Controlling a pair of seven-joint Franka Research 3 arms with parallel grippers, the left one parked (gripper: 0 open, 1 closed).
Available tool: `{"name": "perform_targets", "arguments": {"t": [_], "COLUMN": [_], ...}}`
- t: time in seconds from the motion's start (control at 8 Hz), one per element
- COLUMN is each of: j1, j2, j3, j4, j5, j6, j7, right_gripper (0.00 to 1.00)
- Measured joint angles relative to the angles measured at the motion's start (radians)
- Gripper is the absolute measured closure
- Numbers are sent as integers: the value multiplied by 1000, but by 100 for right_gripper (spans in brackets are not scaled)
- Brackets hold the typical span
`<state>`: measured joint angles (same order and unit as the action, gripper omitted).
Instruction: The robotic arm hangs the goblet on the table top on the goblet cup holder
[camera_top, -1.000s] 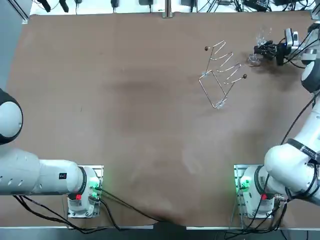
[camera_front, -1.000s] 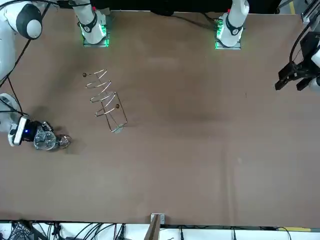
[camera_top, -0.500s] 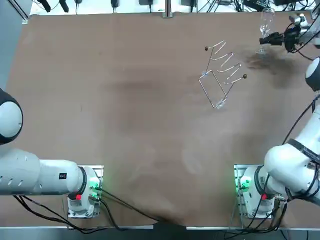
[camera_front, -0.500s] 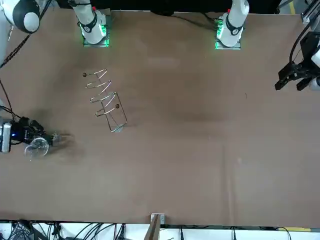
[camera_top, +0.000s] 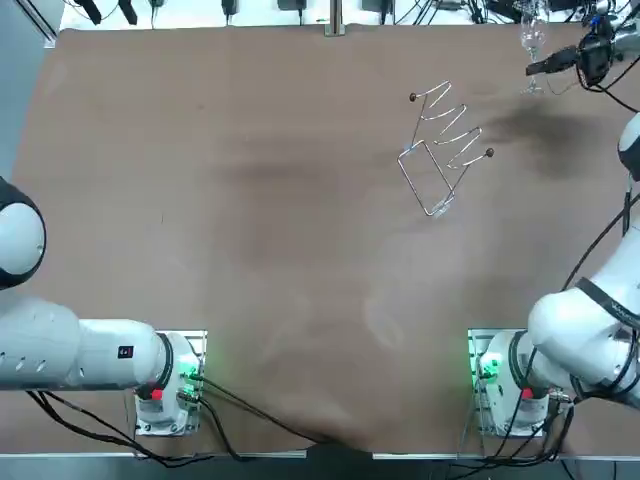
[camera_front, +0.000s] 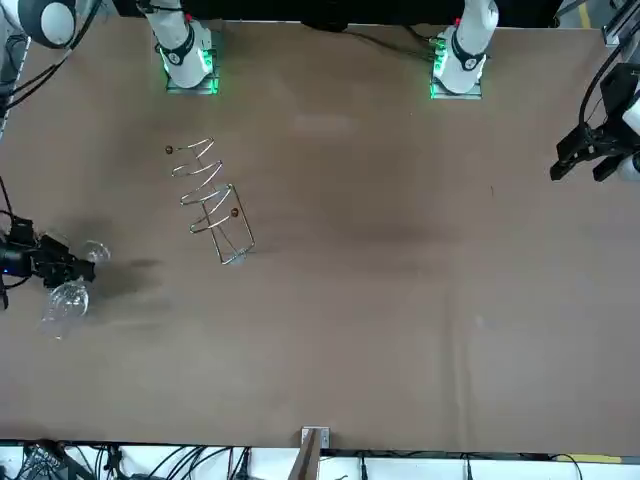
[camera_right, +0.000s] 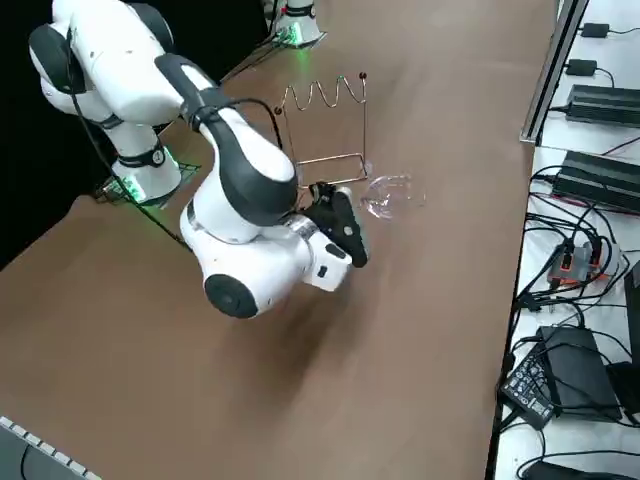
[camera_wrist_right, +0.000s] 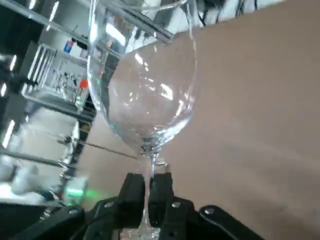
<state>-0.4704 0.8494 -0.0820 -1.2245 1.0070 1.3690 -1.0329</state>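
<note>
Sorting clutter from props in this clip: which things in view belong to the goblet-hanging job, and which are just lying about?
Part of the job:
goblet, held by its stem
right gripper, shut on that stem
wire goblet holder, standing on the table

Just lying about:
black boxes beside the table
cables beside the table

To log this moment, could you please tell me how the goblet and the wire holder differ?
The goblet is clear glass with a rounded bowl; the holder is thin bent wire. The goblet is clamped by its stem in the right gripper, off the table; the holder stands on it, untouched.
</note>
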Motion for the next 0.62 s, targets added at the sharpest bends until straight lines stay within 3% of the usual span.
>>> {"name": "perform_targets", "arguments": {"t": [0.62], "j1": [67], "j2": [-91], "j3": [4], "j4": [1], "j5": [-49], "j6": [-80], "j7": [724], "right_gripper": [91]}}
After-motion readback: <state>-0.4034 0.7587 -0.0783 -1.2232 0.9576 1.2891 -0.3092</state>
